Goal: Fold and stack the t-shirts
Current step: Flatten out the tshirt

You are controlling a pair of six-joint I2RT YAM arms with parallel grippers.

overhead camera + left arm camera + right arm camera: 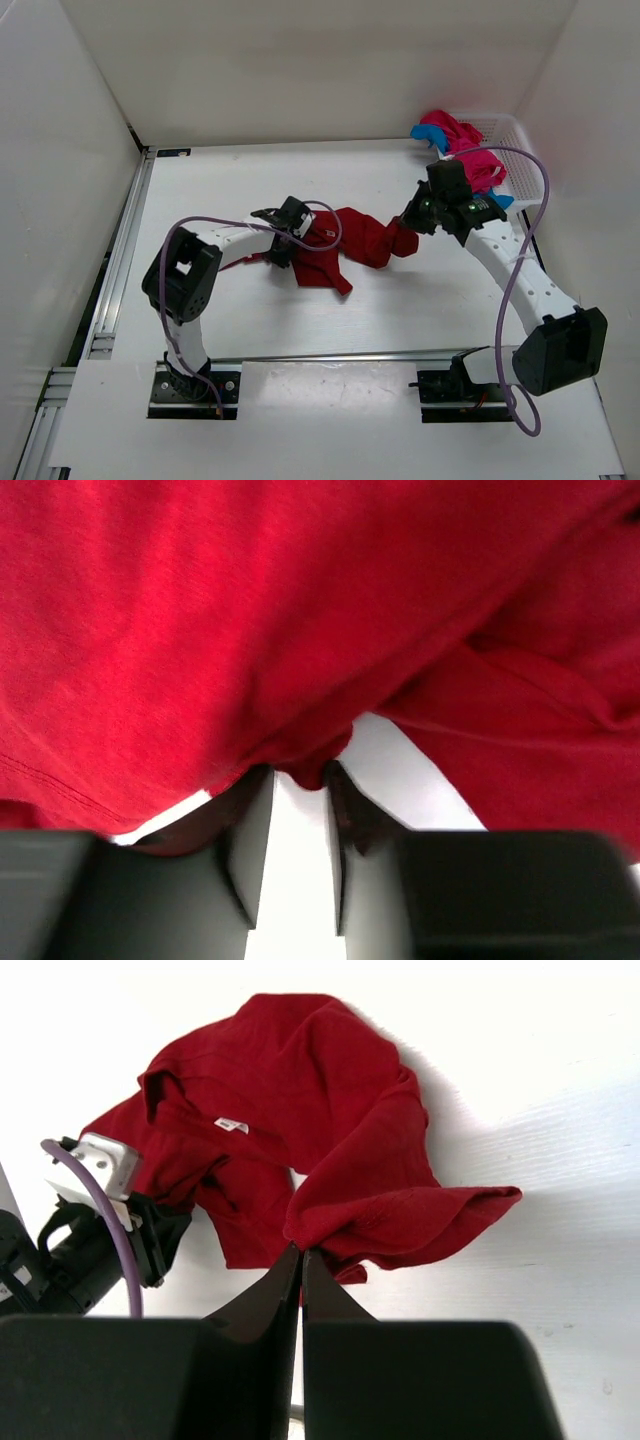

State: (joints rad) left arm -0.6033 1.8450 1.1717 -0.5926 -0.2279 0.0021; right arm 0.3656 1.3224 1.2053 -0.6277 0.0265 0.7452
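Plainly the main risk is slip: the left fingers (250, 845) pinch only a small nub of cloth at their tips, and the right fingers (272, 1290) are pressed together on a thin gathered fold. If the arms pull apart too hard, either hold could let go. The left arm's purple cable (325, 222) crosses the cloth and might snag it. The dark red t-shirt (360, 240) lies near the middle of the surface (250, 190), bunched and twisted, held at its 9 and 3 o'clock ends, with a white label (230, 1125) showing. The pink t-shirt (472, 160) and blue t-shirt (428, 132) sit heaped at the basket (510, 130), at 1 o'clock.
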